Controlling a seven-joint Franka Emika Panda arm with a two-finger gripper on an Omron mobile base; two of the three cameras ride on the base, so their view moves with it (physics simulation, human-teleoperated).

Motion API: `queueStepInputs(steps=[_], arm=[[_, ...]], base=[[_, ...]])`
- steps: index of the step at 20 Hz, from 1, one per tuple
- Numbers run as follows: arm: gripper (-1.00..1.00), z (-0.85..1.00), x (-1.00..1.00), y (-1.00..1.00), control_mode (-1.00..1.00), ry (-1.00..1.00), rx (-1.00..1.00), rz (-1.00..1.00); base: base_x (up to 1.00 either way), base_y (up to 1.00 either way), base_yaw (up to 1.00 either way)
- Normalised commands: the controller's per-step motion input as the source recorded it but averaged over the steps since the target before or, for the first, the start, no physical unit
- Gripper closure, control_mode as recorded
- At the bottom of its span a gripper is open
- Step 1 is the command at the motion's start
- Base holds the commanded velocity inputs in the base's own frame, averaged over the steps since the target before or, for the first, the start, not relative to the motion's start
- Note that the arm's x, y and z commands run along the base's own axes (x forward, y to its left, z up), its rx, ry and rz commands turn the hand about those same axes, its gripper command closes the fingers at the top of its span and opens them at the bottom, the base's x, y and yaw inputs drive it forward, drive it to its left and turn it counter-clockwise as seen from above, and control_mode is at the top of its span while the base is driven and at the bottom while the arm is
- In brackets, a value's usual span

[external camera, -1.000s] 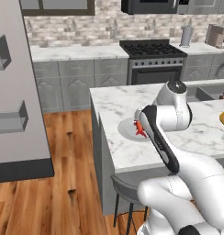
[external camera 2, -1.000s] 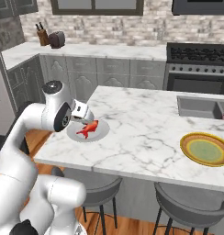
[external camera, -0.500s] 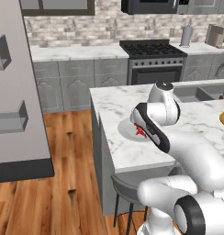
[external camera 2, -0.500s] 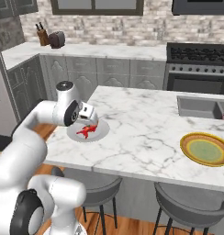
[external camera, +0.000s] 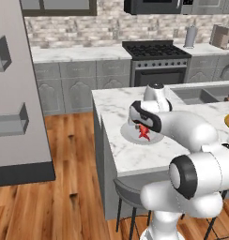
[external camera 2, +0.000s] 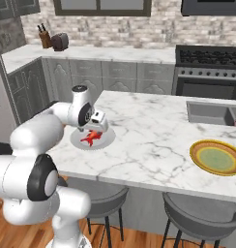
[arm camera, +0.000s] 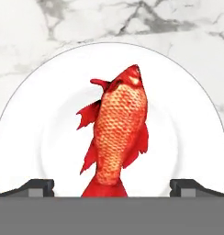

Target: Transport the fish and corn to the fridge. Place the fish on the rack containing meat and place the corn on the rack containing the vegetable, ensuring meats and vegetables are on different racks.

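Note:
The fish [arm camera: 118, 133], bright red and scaly, lies on a white plate [arm camera: 192, 105] on the marble island. My gripper [arm camera: 114, 186] hovers right over it, open, one dark fingertip [arm camera: 38, 186] on each side of the tail and neither touching it. The base views show the hand bent down over the same plate [external camera: 131, 138] with the fish [external camera: 144, 133] just under the gripper [external camera: 141, 125]. From the right, the fish [external camera 2: 91, 138] lies below the gripper [external camera 2: 93, 129]. A grey fridge [external camera: 13, 93] panel stands at the far left. The corn, the racks, the meat and the vegetable are out of view.
A yellow-green plate [external camera 2: 217, 157] sits at the island's right end, near a sink [external camera 2: 212, 112]. Two stools [external camera 2: 199, 215] stand under the island's near edge. A stove [external camera: 156, 51] and counters line the back wall. Wooden floor [external camera: 64, 154] separates island and fridge.
The arm has folded down and brought the hand low over the plate, closer to the fish. The jaws stay wide. The fish and plate have not moved.

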Motion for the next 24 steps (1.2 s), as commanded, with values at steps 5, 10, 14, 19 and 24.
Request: queueStepInputs(steps=[5, 10, 14, 19, 24], arm=[[-1.00, -0.27, 0.48, 0.00, -1.00, 0.14, 0.00, 0.00], [-1.00, -0.29, 0.25, 0.00, -1.00, 0.03, 0.00, 0.00], [-1.00, -0.27, 0.02, -0.03, -1.00, 0.03, 0.00, 0.00], [-1.00, -0.27, 0.00, -0.07, -1.00, 0.00, 0.00, -0.02], [-1.00, -0.32, -0.09, -0.10, -1.00, 0.00, 0.00, -0.06]], base=[[0.00, 0.00, 0.00], [0.00, 0.00, 0.00], [0.00, 0.00, 0.00], [0.00, 0.00, 0.00], [0.00, 0.00, 0.00]])
